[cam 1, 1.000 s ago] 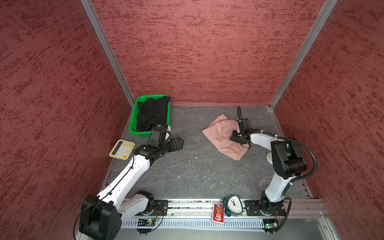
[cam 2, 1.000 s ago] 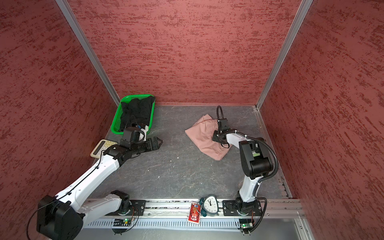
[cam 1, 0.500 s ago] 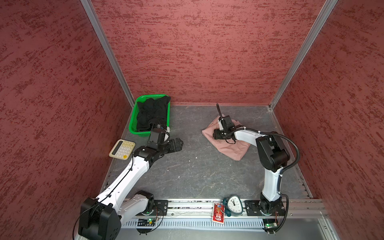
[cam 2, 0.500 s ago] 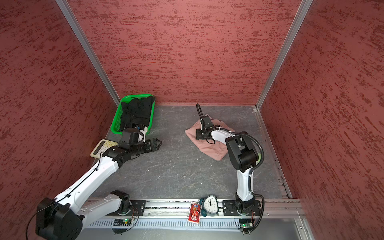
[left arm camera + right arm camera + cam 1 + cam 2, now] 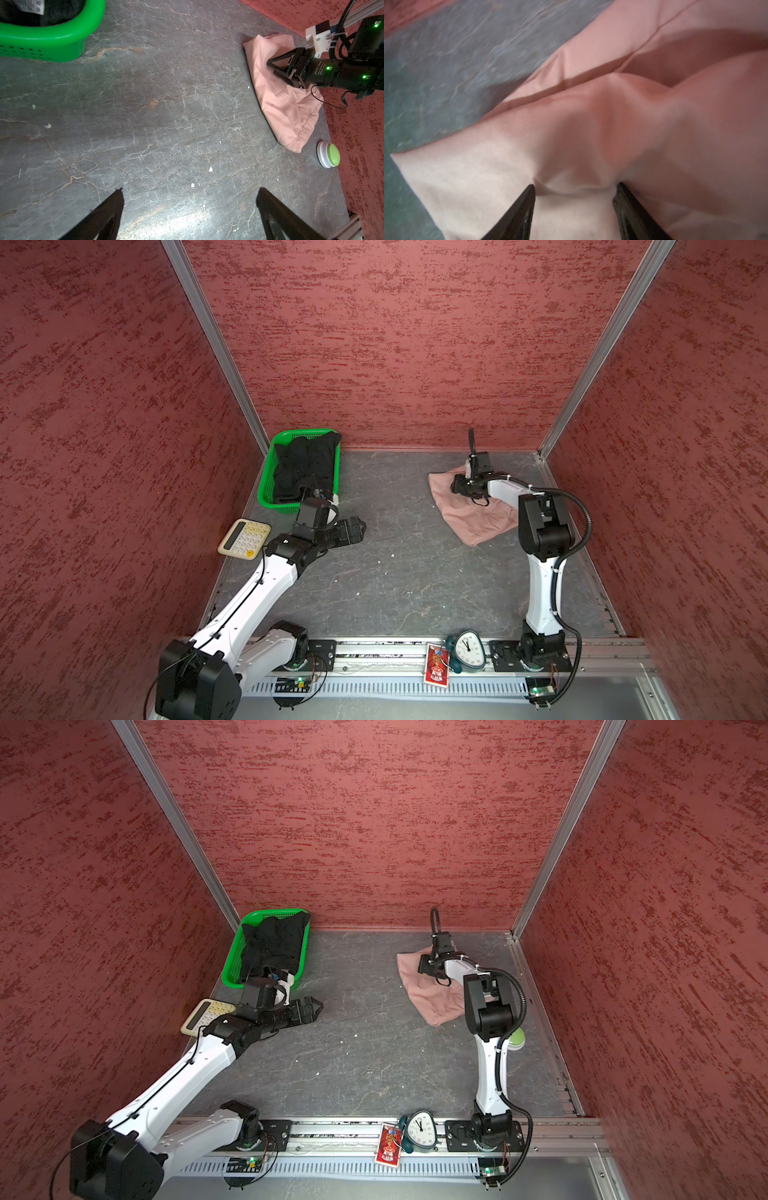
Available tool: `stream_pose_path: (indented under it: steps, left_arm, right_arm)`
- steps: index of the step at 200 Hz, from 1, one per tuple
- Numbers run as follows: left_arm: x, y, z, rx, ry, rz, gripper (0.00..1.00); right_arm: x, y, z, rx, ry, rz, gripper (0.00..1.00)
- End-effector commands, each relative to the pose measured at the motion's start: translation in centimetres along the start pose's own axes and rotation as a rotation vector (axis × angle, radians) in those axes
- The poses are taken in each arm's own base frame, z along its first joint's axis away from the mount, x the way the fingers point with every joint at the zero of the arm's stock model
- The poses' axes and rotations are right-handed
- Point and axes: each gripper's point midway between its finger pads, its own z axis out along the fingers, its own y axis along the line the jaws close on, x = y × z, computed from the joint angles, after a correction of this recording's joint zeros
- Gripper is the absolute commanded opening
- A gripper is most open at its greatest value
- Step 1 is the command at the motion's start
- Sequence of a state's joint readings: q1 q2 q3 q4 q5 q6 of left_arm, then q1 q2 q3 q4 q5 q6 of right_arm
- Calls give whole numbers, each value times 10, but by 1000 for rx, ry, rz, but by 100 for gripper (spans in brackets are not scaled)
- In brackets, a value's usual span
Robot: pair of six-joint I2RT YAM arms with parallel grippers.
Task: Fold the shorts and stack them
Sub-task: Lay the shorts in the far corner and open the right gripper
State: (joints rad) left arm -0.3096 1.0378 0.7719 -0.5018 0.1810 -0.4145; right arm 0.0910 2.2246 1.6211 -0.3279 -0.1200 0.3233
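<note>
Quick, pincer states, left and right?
Left pincer: open, holding nothing.
Right pincer: open, tips resting on the pink shorts, no clear grip.

The dusty pink cloth shorts (image 5: 291, 108) look smooth and matt; the green perforated plastic basket (image 5: 52, 41) is glossy; the veined grey counter (image 5: 166, 124) is slightly shiny.

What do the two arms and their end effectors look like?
The left arm and right arm have white link shells with black joints and bases. A black corrugated cable loops along the right arm. The left end effector and right end effector have black, tapering fingers; green lights dot the right wrist.
</note>
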Motion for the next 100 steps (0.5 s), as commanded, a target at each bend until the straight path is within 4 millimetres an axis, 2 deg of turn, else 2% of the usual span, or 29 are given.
stream_pose_path:
  steps: [1, 9, 18, 30, 44, 62, 100]
  left_arm:
    - [3, 5, -1, -9, 1, -13, 99]
    - [3, 5, -1, -7, 3, -14, 99]
    - [3, 4, -2, -4, 5, -14, 99]
    - [3, 4, -4, -5, 5, -14, 99]
    - [2, 3, -6, -2, -4, -19, 99]
    - [-3, -1, -11, 9, -19, -21, 99]
    - [-5, -5, -13, 27, -21, -20, 100]
  right_arm:
    - [-7, -27, 8, -9, 53, 10, 67]
    - [-17, -28, 5, -2, 45, 1, 67]
    - [-29, -17, -8, -21, 30, -16, 69]
    - [-46, -2, -33, -48, -29, -19, 71]
    - [-52, 6, -58, -65, -56, -4, 72]
    - [-38, -1, -75, -23, -20, -11, 72]
    - [18, -35, -84, 120, 140, -55, 70]
